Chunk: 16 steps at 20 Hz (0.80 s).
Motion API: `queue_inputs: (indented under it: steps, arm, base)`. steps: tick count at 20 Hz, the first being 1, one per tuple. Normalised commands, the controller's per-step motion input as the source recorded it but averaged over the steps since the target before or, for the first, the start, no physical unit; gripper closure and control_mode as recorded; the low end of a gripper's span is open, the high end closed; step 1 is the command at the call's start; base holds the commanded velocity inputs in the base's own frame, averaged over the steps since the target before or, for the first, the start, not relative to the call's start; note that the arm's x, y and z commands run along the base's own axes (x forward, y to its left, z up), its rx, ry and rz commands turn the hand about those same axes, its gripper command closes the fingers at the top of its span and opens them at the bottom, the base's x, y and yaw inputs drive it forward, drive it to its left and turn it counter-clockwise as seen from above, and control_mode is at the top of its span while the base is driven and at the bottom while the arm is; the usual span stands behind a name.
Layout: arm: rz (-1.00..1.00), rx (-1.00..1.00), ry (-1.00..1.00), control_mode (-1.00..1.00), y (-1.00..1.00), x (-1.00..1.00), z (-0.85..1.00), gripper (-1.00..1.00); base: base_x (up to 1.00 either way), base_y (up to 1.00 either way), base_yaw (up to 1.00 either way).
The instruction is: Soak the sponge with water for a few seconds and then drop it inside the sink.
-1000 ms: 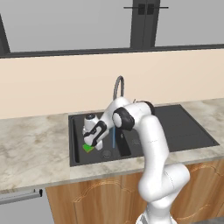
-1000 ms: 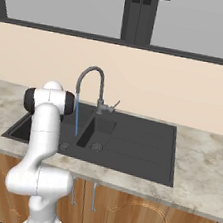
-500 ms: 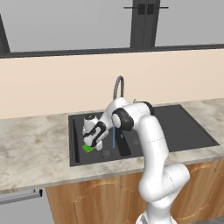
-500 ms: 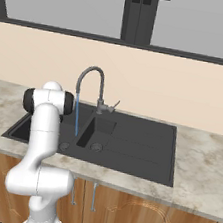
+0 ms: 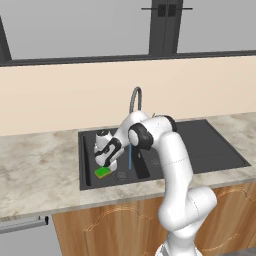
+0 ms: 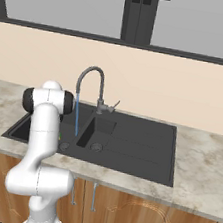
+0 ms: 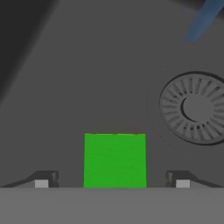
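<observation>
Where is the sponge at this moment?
In the left base view the sponge lies on the floor of the sink, in its left basin, just left of the round drain.

Arm bent low, fingers (image 7: 41,183) spread wide

Sponge (image 5: 102,172) on sink (image 5: 210,150) basin floor, beside drain (image 7: 195,107), under pincer (image 5: 105,165)
</observation>
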Motion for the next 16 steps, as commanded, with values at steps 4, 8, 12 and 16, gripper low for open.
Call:
queue_inputs:
  steps: [4,8,12,16]
  arm:
    - [0.0,0.0,0.0,-1.0,0.0,0.0,0.38,-1.0]
    - [0.0,0.0,0.0,-1.0,0.0,-0.1,0.45,-1.0]
    - [0.03,0.0,0.0,-1.0,0.0,-0.19,0.41,-1.0]
    - [0.06,0.0,0.0,-1.0,0.0,-0.28,0.47,-1.0]
  base:
    - [0.0,0.0,0.0]
    - [0.0,0.0,0.0]
    - [0.0,0.0,0.0]
    - [0.0,0.0,0.0]
